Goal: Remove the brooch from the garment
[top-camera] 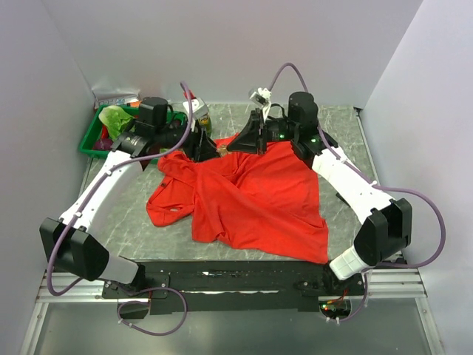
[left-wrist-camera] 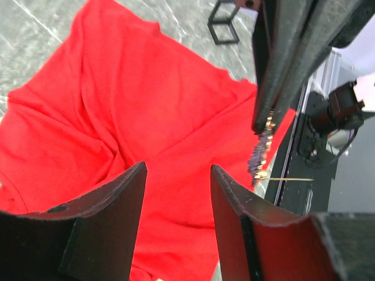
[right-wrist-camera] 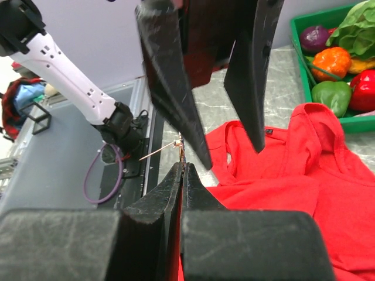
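Note:
The red garment (top-camera: 251, 200) lies crumpled in the middle of the table; it also shows in the left wrist view (left-wrist-camera: 146, 105) and the right wrist view (right-wrist-camera: 304, 170). My right gripper (right-wrist-camera: 183, 167) is shut on the tiny gold brooch (right-wrist-camera: 180, 144), whose thin pin sticks out to the front, clear of the fabric. In the left wrist view the brooch (left-wrist-camera: 261, 155) hangs from the right fingertips (left-wrist-camera: 263, 120) above the shirt's edge. My left gripper (left-wrist-camera: 179, 170) is open and empty, just beside the right gripper (top-camera: 238, 142) over the shirt's far edge.
A green tray (top-camera: 90, 144) of toy vegetables stands at the back left; its rim also shows in the right wrist view (right-wrist-camera: 302, 64). A small bottle (top-camera: 199, 112) stands behind the left gripper (top-camera: 201, 144). A black wire frame (left-wrist-camera: 222, 26) sits on the table's right side.

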`<state>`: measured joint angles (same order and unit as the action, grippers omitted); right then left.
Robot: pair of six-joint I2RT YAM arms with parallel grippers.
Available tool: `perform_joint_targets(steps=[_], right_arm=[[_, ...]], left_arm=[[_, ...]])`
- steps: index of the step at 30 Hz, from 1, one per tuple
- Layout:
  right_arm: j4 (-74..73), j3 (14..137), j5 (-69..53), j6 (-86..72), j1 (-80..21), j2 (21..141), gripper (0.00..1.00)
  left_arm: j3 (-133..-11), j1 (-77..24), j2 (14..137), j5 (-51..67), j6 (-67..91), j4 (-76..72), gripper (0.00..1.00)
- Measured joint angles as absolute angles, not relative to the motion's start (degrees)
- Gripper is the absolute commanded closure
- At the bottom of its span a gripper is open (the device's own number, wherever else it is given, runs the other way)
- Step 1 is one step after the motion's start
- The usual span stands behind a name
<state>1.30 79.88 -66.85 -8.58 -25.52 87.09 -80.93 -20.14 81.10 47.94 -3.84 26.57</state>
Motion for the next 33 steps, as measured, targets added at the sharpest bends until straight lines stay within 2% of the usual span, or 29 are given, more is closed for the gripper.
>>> perform_joint_targets(steps=[4, 13, 21, 27, 31, 33], right_arm=[[-0.45, 79.88, -65.25, -7.05, -26.39, 87.02, 1.00], [-8.25, 80.27, -65.45, -0.10, -26.65, 87.02, 1.00], [-12.71, 80.71, -65.60, 3.55, -26.61, 87.05, 1.00], [-13.17, 80.71, -65.63, 3.73, -26.61, 87.05, 1.00], [-13.17, 80.71, -65.60, 3.70, -26.59, 87.09, 1.00], [-13.15, 80.71, -65.56, 3.64, -26.59, 87.13, 1.00]], left_arm=[[-81.36, -21.06, 81.12, 47.68, -6.66, 29.28, 0.35], [-94.13, -21.43, 83.74, 48.18, -23.94, 45.06, 0.34], [-92.73, -22.48, 83.68, 49.19, -31.55, 51.72, 0.29], [-93.84, -22.65, 85.49, 50.24, -35.22, 55.18, 0.33], [-93.86, -22.92, 86.37, 51.53, -35.00, 55.11, 0.44], [-93.91, -23.00, 86.56, 52.21, -34.83, 54.94, 0.45]])
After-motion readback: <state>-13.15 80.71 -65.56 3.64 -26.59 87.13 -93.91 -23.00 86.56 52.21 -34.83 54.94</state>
